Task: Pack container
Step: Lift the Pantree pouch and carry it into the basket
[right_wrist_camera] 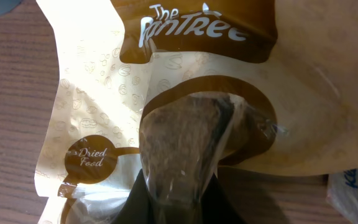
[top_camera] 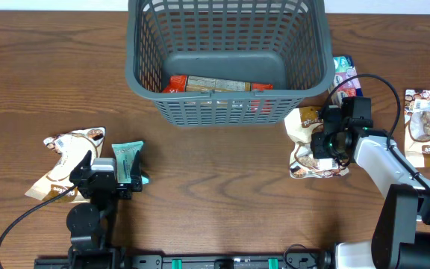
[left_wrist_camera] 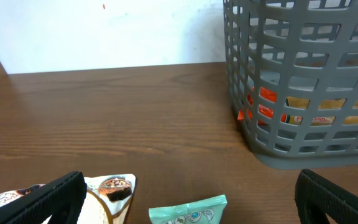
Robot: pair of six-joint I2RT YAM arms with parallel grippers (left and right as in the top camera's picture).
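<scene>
— What lies at the left of the tabletop (top_camera: 200, 194)?

— A white-and-brown pouch (top_camera: 64, 161) and, just beside it on the right, a teal packet (top_camera: 128, 158). The left gripper (top_camera: 114, 172) hovers over them. In the left wrist view its jaws stand wide apart, with nothing held between them.

— And where is the container?

— The container (top_camera: 226, 112) stands upright at the far middle of the tabletop. An orange packet (top_camera: 219, 84) lies flat on its floor, against the near wall.

— What is on the right of it?

— Near its right corner lies a dried-food pouch (top_camera: 303, 122), and the right gripper (top_camera: 321, 146) is on top of it. The right wrist view is very close, but the jaws seem to be closed on a fold of the pouch's clear window.

— Is there anything further right?

— A teal-and-blue packet (top_camera: 343, 73) lies just behind that gripper. One more brown-and-white pouch (top_camera: 428, 127) lies near the right edge, well apart from the container.
</scene>
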